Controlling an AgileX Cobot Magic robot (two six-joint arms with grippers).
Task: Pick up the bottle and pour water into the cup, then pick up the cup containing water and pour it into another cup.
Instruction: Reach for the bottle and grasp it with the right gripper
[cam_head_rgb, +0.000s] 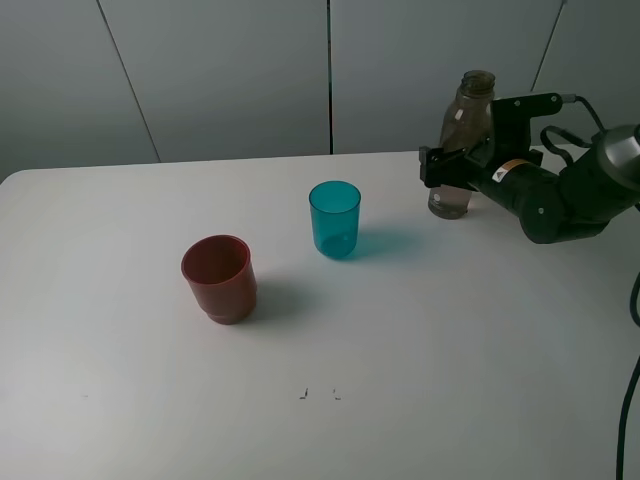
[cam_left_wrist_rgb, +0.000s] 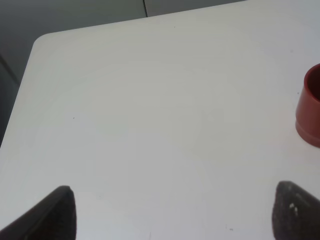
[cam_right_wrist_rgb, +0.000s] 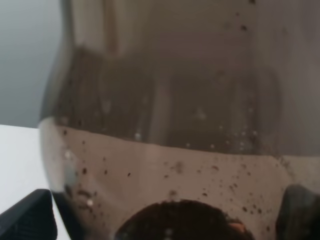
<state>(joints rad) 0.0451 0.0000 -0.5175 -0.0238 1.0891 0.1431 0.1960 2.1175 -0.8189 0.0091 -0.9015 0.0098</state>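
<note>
The white table (cam_head_rgb: 120, 420) carries all three vessels. Tallest is the bottle (cam_head_rgb: 471, 112), upright on the table at the far right, uncapped, with liquid in its lower part. Toward the near left stands the red cup (cam_head_rgb: 218, 277), upright and open-mouthed. The teal cup (cam_head_rgb: 334, 218) stands upright between the two, well apart from each.

The right claw (cam_head_rgb: 447, 170) reaches in from the right at the bottle's lower half, its black fingers on either side of the body. In the right wrist view the bottle (cam_right_wrist_rgb: 165, 100) fills nearly the whole frame, and the right claw (cam_right_wrist_rgb: 162, 215) shows only as two dark fingertips (cam_right_wrist_rgb: 27, 220) at the bottle's flanks. They lie very close to the plastic, but I cannot tell whether they press it or merely bracket it.

The left claw (cam_left_wrist_rgb: 175, 212) is spread wide over bare table, holding nothing, with the red cup (cam_left_wrist_rgb: 310, 107) at the edge of its view.
</note>
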